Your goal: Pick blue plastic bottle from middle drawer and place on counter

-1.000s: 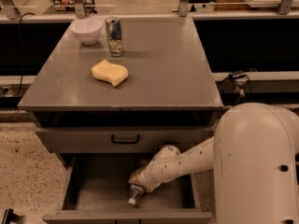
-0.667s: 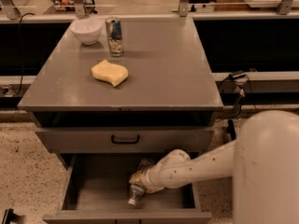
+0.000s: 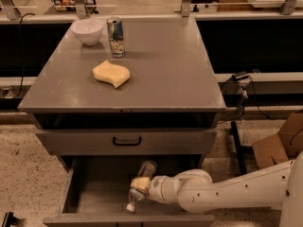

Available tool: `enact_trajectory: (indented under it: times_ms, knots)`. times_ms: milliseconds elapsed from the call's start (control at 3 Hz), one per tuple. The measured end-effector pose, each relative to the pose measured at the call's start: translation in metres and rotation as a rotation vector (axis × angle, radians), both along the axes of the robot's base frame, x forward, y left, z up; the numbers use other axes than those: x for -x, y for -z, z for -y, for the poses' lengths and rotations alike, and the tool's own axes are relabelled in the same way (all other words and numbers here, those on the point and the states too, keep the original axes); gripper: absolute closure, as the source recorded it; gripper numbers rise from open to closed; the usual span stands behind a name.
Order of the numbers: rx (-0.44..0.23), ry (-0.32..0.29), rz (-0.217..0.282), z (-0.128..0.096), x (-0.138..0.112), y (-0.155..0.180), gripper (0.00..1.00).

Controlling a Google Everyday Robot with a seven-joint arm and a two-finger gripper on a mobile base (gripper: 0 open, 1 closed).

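Observation:
The blue plastic bottle (image 3: 141,181) is clear with a white cap. It lies tilted in the open middle drawer (image 3: 94,193), cap toward the front at the lower left. My gripper (image 3: 140,184) reaches into the drawer from the right on a white arm and sits around the bottle's middle. The counter (image 3: 165,65) is the grey top of the cabinet, above the drawer.
On the counter stand a white bowl (image 3: 87,30), a shiny metal can (image 3: 115,36) and a yellow sponge (image 3: 111,74). A closed drawer front with a black handle (image 3: 127,141) sits just above the open drawer. A cardboard box (image 3: 280,143) lies on the floor at right.
The gripper has risen a little and the arm has stretched out more to the right of the view. The gripper stays at the bottle in the drawer; the bottle has hardly moved.

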State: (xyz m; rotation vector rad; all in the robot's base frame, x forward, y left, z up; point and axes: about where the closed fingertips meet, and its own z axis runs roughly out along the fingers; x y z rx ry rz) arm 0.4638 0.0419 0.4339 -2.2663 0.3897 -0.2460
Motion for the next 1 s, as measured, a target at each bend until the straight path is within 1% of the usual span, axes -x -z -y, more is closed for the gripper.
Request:
enact_trajectory:
  times_ms: [333,667,1000]
  knots:
    - [-0.102,-0.017,0.038,-0.004,0.015,-0.021,0.98]
    - [-0.153,-0.059,0.058,0.010,0.023,-0.042,1.00]
    - [-0.232,-0.075,0.058,0.036,0.025,-0.069,1.00]
